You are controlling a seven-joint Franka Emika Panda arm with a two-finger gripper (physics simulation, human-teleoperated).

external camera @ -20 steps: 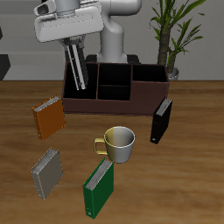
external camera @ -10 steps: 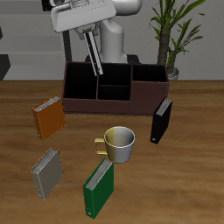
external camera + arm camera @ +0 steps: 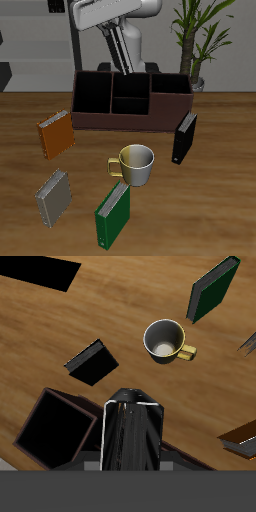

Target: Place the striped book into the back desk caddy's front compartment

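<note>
Book, thin and rectangular with narrow black and light-grey stripes (image 3: 120,52), hangs pinched in the two-finger gripper (image 3: 106,28). The jaws are narrow, closed on its upper end. The book is tilted above the middle of the long, low, reddish-brown desk caddy with black-lined compartments (image 3: 130,120), its lower end clear of the rim. The wrist view shows the book end-on (image 3: 133,436), beside one open compartment.

Handling, judged: light, stiff, flat covers, probably smooth. Held near one end, it may pivot between the pads. A pinch across the thickness close to the spine end suits a vertical drop into a narrow slot.

Change against 1.0 s ago: the gripper stands higher and has shifted from the caddy's end nearest the orange book towards its middle. The book then reached down to the rim and now hangs above it, more slanted.
</note>
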